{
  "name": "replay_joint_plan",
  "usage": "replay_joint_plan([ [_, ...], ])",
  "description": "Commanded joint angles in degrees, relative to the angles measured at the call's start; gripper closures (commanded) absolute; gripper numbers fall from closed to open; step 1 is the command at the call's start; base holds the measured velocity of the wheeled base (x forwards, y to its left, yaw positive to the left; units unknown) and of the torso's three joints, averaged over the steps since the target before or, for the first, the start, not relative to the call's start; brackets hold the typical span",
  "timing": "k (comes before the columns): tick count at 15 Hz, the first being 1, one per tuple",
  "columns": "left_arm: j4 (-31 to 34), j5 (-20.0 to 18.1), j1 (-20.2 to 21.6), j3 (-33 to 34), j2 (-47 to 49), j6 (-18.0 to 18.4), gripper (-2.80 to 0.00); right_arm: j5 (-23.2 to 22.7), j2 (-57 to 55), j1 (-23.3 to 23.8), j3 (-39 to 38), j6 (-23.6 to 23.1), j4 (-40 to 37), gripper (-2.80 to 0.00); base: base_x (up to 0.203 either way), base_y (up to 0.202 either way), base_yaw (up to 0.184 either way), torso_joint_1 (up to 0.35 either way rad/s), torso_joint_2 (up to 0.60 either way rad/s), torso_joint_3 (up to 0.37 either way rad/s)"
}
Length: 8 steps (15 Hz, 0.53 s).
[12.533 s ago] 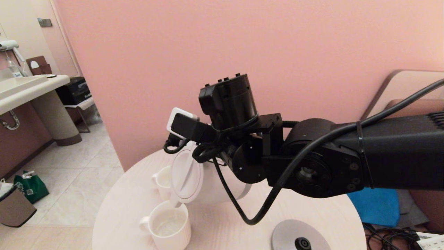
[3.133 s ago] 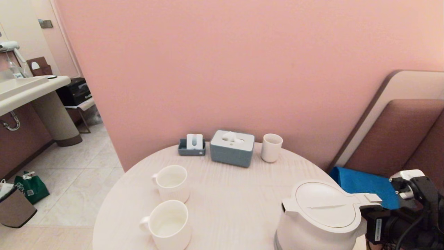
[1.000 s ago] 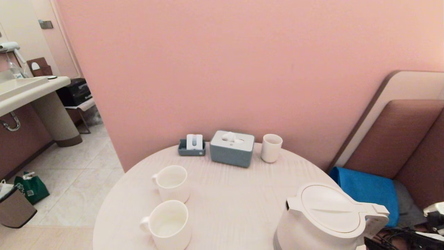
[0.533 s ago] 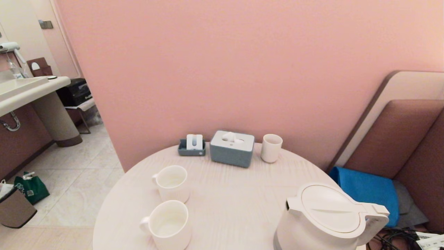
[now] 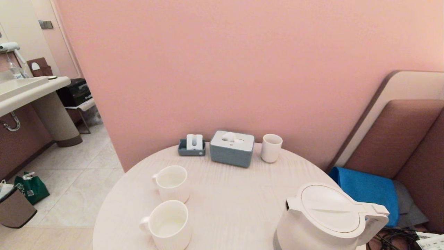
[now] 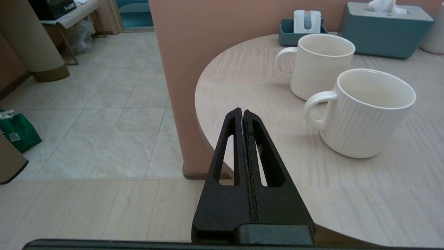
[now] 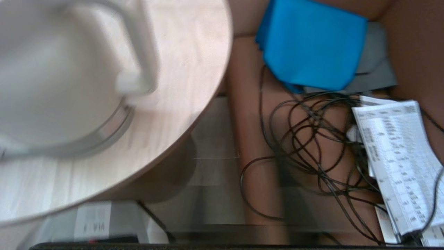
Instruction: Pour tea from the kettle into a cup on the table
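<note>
Pink wall behind; round pale-wood desk (image 5: 225, 194) carries everything, largest first: the kettle (image 5: 322, 218) upright at the desk's right front edge, lid down, nothing holding it; a grey tissue box (image 5: 231, 148) at the back by the wall. Two mugs at left front, the nearer being the cup (image 5: 170, 224), seemingly with pale liquid low inside, so pouring looks done and nothing obvious left. Left gripper (image 6: 242, 113) hangs off the desk's left edge, jaws pressed together and empty; right gripper's jaws out of sight, cannot tell.
</note>
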<state>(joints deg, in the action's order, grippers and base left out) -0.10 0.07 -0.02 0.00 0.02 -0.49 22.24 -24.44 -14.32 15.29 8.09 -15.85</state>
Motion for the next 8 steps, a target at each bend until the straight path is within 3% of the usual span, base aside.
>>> replay_joint_plan([
  [1, -0.02, 0.01, 0.02, 0.00, 0.06, -0.04, 0.00, 0.09, 1.61, 3.99, 0.17, -0.03, -0.17, 0.00, 0.000, 0.000, 0.000, 0.000, 0.00, 0.000],
  [7, 0.01, 0.01, -0.06, 0.00, 0.02, -0.04, 0.00, -0.53, 9.29, 16.83, 0.06, -2.73, -1.58, 0.00, 0.000, 0.000, 0.000, 0.000, 0.00, 0.000],
  [8, 0.01, 0.01, -0.05, 0.00, -0.01, 0.03, 0.00, -0.92, 9.57, 17.16, 0.01, -2.78, -3.15, 0.00, 0.000, 0.000, 0.000, 0.000, 0.00, 0.000],
])
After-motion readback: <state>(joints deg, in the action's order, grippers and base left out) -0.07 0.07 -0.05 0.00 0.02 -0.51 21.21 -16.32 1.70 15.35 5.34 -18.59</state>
